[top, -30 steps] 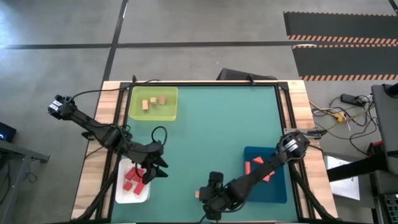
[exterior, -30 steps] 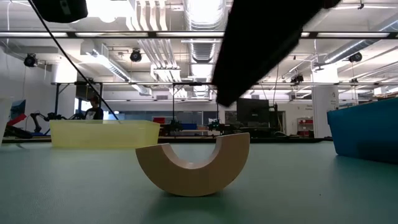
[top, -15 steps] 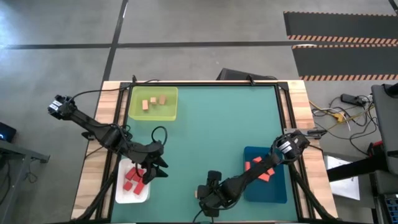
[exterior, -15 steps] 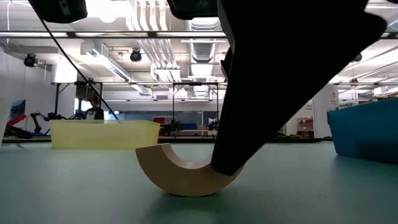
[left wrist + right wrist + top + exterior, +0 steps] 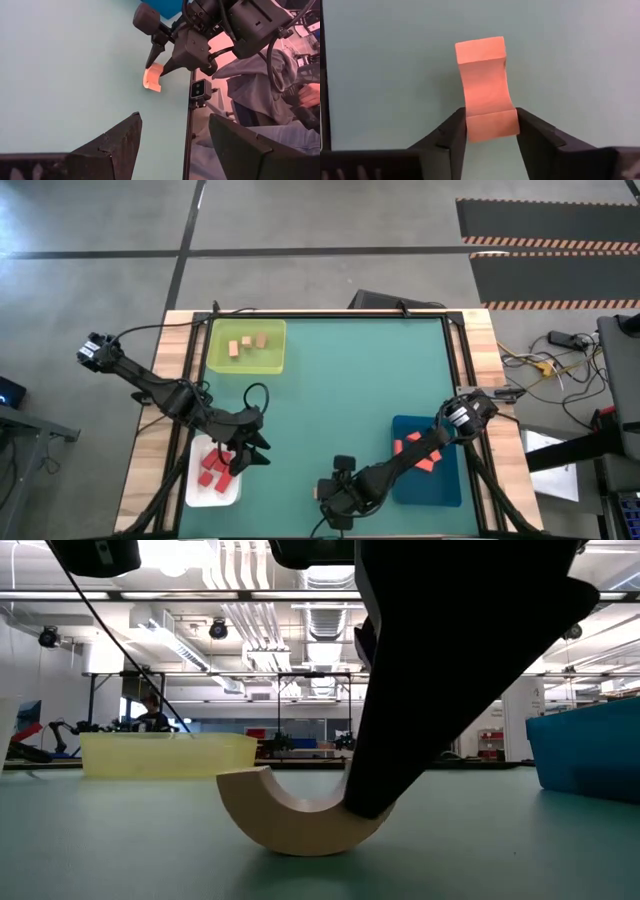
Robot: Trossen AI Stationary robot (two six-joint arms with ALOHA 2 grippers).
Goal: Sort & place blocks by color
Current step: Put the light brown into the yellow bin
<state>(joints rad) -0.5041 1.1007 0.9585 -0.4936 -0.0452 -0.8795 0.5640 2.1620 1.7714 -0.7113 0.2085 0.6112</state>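
Right end effector (image 5: 489, 131), wide open a second ago, now closes its fingers onto one end of tan arch block (image 5: 300, 815) at worktop (image 5: 350, 390) 6 o'clock edge: pickup beginning. Left end effector (image 5: 245, 455) open, unmoved, just right of white tray (image 5: 193, 480) at 8 o'clock.

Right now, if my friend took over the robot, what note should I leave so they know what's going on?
Right gripper: fingers on both sides of one end of the arch block at the table's near edge, closing; not lifted yet.
Left gripper: open, hovering just right of the white tray.
Done: tan blocks in the yellow-green tray, red blocks in the white tray, salmon blocks in the blue tray.
Left: lift the arch block and put it with its matching colour.
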